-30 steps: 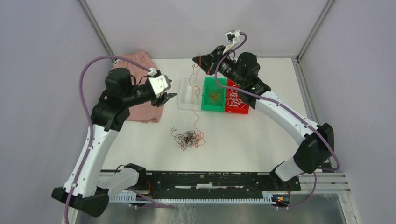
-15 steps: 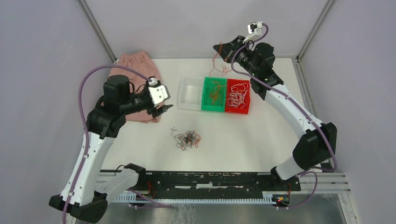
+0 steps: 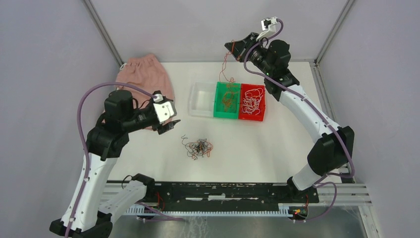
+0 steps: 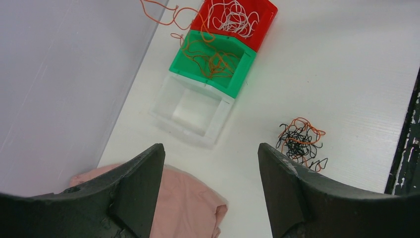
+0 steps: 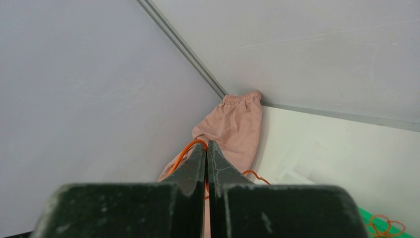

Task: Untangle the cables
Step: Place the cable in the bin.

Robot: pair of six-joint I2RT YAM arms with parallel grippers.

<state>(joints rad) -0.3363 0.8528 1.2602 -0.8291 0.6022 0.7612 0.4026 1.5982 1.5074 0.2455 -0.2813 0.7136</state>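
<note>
Top: right gripper pinches an orange cable dangling over the green bin near the table's far edge. The tangle lies toward the near edge.
Left wrist: left gripper spread, empty.
Right wrist: jaws pressed together on the orange cable.
Cables probably light, springy and prone to snagging; take an outer loop.
White table, grey walls.

White table, surface contents.
Pink cloth lay far-left; clear bin, green bin, red bin stood touching; cables lay nearer.

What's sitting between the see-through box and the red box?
A green box holding orange cables stands between the see-through box and the red box, as the top view shows.
</note>
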